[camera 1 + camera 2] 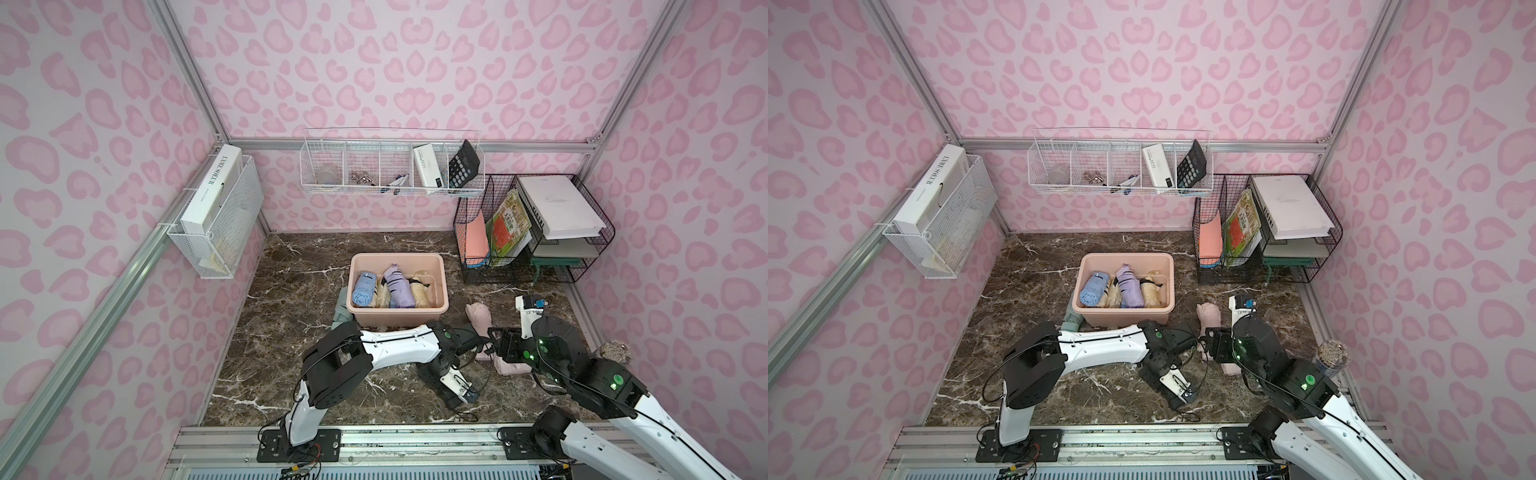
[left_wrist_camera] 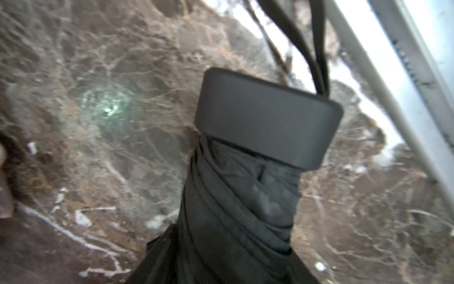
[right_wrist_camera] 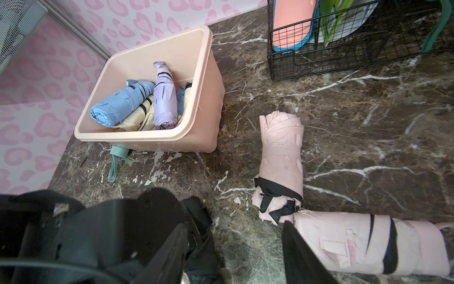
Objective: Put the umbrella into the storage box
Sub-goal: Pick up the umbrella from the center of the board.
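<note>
Black umbrella [image 2: 245, 209]: folded, strapped, flat dark handle with wrist loop. Location: right of centre on the surface [image 1: 291, 332], toward its front edge, partly hidden in both top views under the left hand.

Storage box [image 1: 395, 319]: centre of the surface, open. Contents: blue umbrella [image 1: 363, 291], lilac umbrella [image 1: 397, 286], cream ones between and beside them.

Other stock outside the box: two pink umbrellas [image 3: 282, 152] [image 3: 368, 243] touching end to side near the right edge, and a mint umbrella [image 3: 119, 150] against the box's front left corner.

Left hand [image 1: 478, 337]: forearm nearly level, running along the front edge toward the right, wrist bent. Fingers are down near the marble. The item runs out from right under the wrist camera, so a grip on its canopy end looks likely, but I cannot tell.

Right hand [image 3: 233, 228]: arm folded in from the front right corner, pointing toward the left hand. Fingers stand apart with bare marble between them, nothing pinched.

Step in hand, as judged: securing the item for pickup.

Next move calls for a firm hold, the right hand out of the way, a lift above the rim, then laying the item alongside those stored.
</note>
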Robot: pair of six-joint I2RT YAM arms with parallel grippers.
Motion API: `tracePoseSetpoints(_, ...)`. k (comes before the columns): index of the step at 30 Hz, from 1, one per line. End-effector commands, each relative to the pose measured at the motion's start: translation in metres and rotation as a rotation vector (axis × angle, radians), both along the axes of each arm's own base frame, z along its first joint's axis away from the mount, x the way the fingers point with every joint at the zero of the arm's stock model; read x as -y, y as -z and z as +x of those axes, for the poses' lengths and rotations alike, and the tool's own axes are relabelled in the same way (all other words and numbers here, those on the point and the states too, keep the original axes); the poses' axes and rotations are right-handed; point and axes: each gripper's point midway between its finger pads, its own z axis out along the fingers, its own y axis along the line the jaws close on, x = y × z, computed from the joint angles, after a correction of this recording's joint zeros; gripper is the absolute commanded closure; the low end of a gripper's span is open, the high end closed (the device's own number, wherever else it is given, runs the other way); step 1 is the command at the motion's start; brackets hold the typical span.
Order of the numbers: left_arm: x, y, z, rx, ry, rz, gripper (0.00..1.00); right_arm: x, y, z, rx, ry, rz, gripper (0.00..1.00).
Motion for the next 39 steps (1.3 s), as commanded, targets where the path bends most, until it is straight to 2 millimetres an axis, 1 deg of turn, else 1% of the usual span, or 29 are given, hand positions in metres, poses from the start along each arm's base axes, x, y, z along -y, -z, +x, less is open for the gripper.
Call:
tracePoseSetpoints(1,-0.030,0.008,-0.015,-0.025,-0.079,0.129,0.46,0.000,0.000,0.002,0.014,0.001,-0.006,0.46)
tracePoseSetpoints(2,-0.033,0.011,-0.017,-0.022,-0.091,0.145,0.45,0.001,0.000,0.002,0.014,0.001,-0.007,0.46)
tracePoseSetpoints(6,-0.042,0.016,-0.020,-0.012,-0.130,0.180,0.33,0.002,0.003,0.001,0.013,0.000,-0.015,0.46)
tracePoseSetpoints(7,-0.044,0.018,-0.019,-0.005,-0.131,0.186,0.31,0.002,0.003,0.001,0.012,0.000,-0.014,0.46)
tracePoseSetpoints(9,-0.048,0.020,-0.017,0.012,-0.131,0.205,0.30,0.003,0.003,0.000,0.012,0.003,-0.012,0.46)
tracePoseSetpoints(12,-0.050,0.023,-0.014,0.029,-0.136,0.220,0.31,0.005,0.003,-0.001,0.011,0.008,-0.008,0.46)
tracePoseSetpoints(14,-0.051,0.024,-0.013,0.033,-0.147,0.222,0.35,0.006,0.004,-0.002,0.009,0.012,-0.005,0.46)
tracePoseSetpoints(16,-0.051,0.025,-0.013,0.037,-0.161,0.222,0.43,0.006,0.003,-0.003,0.008,0.014,0.000,0.46)
tracePoseSetpoints(17,-0.053,0.026,-0.013,0.040,-0.167,0.224,0.49,0.006,0.003,-0.003,0.006,0.014,0.003,0.46)
tracePoseSetpoints(20,-0.055,0.024,-0.013,0.047,-0.185,0.220,0.62,0.004,0.004,-0.002,0.006,0.010,0.008,0.47)
tracePoseSetpoints(24,-0.055,0.018,-0.012,0.060,-0.220,0.196,0.83,0.001,0.004,0.000,0.007,0.001,0.011,0.47)
tracePoseSetpoints(26,-0.055,0.014,-0.011,0.066,-0.242,0.183,0.90,-0.002,0.004,0.001,0.010,-0.007,0.011,0.47)
tracePoseSetpoints(30,-0.053,0.004,-0.010,0.078,-0.298,0.127,1.00,-0.007,0.004,0.004,0.011,-0.023,0.008,0.47)
tracePoseSetpoints(39,-0.047,-0.016,-0.006,0.082,-0.445,-0.004,1.00,-0.015,0.006,0.009,0.008,-0.041,0.012,0.47)
